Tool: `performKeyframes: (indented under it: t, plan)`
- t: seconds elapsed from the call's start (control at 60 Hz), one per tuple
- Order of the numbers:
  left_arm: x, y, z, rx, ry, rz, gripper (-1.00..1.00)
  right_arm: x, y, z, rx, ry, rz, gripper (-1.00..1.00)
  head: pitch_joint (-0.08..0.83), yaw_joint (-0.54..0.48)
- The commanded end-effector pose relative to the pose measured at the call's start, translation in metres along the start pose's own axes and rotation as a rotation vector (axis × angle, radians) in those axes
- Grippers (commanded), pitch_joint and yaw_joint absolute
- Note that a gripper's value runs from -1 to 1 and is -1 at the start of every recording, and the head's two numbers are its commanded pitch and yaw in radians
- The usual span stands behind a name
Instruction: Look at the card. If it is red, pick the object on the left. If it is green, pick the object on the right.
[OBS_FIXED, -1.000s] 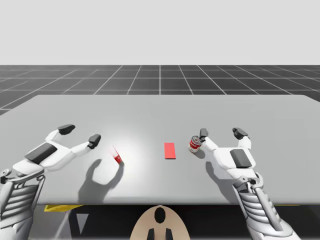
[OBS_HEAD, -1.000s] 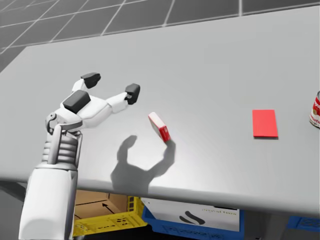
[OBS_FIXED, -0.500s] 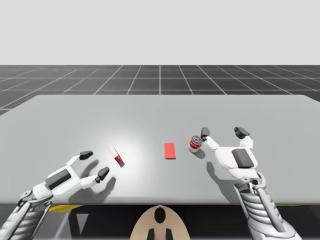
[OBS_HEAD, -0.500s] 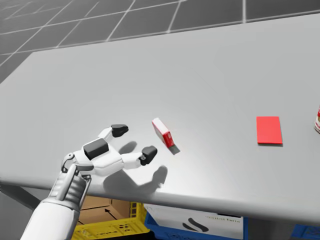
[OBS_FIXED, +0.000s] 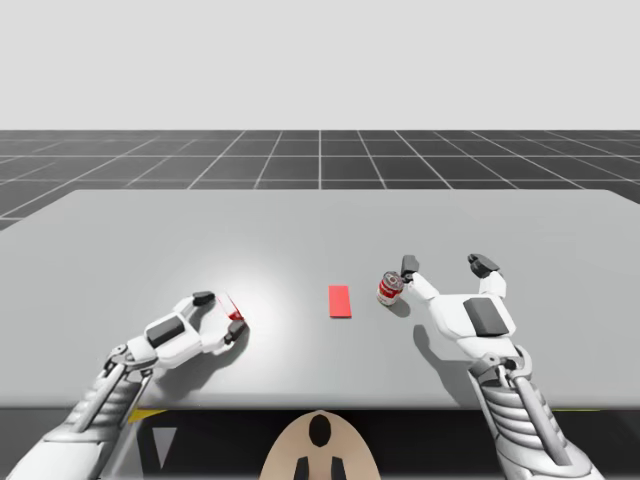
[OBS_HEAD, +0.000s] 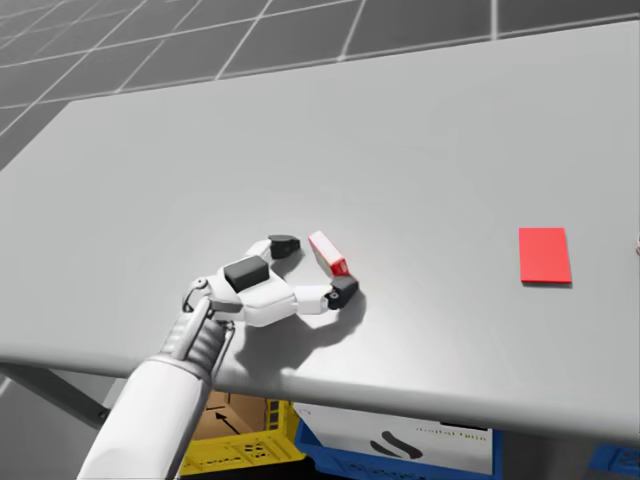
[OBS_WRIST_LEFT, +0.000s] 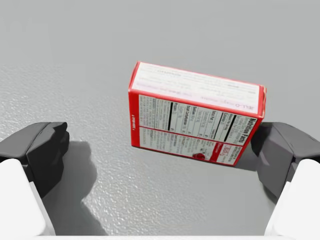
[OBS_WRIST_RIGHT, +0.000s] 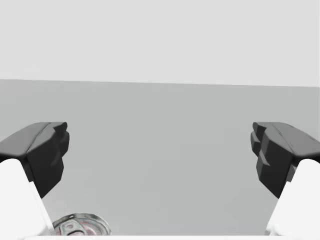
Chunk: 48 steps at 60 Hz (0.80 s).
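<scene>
A flat red card (OBS_FIXED: 340, 301) lies at mid-table, also in the head view (OBS_HEAD: 545, 254). To its left a small red and white box (OBS_HEAD: 328, 255) stands tilted on the table. My left gripper (OBS_HEAD: 313, 267) is open around this box (OBS_WRIST_LEFT: 195, 120), one fingertip (OBS_WRIST_LEFT: 280, 155) close to its corner and the other well apart. In the high view the left gripper (OBS_FIXED: 219, 313) sits at the box (OBS_FIXED: 235, 317). Right of the card stands a red can (OBS_FIXED: 391, 289). My right gripper (OBS_FIXED: 445, 265) is open just beside it, the can's top (OBS_WRIST_RIGHT: 80, 227) by one finger.
The grey table (OBS_FIXED: 320, 225) stretches wide behind the objects. Below its front edge in the head view sit a yellow crate (OBS_HEAD: 235, 450) and a white box in a blue crate (OBS_HEAD: 400, 445).
My left arm swung down from the far left and then in to the red box, so its open fingers now flank it. The right arm has barely moved. My head has turned slightly.
</scene>
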Motion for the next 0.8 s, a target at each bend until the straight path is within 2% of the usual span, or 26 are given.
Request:
performKeyframes:
  t: [0.017,0.15,0.35,0.4,0.417,0.433,0.5,0.65,0.8]
  plan:
    - [0.005,0.001,-0.017,-0.001,0.017,0.01,-1.0,-0.001,0.004,0.001,-0.002,0.003,-0.02,-1.0,0.68,0.36]
    - [0.007,0.002,-0.024,0.006,0.011,0.016,-1.0,-0.001,0.003,0.001,-0.002,0.003,-0.02,-1.0,0.68,0.36]
    - [0.006,0.001,-0.03,0.003,0.019,0.003,-1.0,0.0,0.003,0.001,-0.002,0.002,-0.02,-1.0,0.676,0.35]
    - [0.006,0.001,-0.029,0.005,0.018,0.003,-0.65,0.0,0.003,0.001,-0.002,0.002,-0.02,-1.0,0.675,0.36]
    - [0.005,0.0,-0.029,0.005,0.015,0.003,-0.15,0.0,0.003,0.001,-0.002,0.002,-0.02,-1.0,0.675,0.36]
    - [0.005,0.0,-0.027,0.0,0.016,0.002,0.91,0.0,0.003,0.001,-0.002,0.001,-0.019,-1.0,0.675,0.36]
    - [0.005,-0.001,-0.026,-0.005,0.013,0.0,1.0,0.0,0.003,0.001,-0.003,0.0,-0.021,-1.0,0.669,0.35]
    - [0.005,-0.003,-0.025,-0.009,0.011,-0.014,1.0,0.0,0.003,0.002,0.0,-0.001,-0.017,-1.0,0.634,0.36]
    - [0.004,-0.003,-0.025,-0.011,0.009,-0.017,1.0,-0.001,0.004,0.002,0.0,0.001,-0.017,-1.0,0.485,0.36]
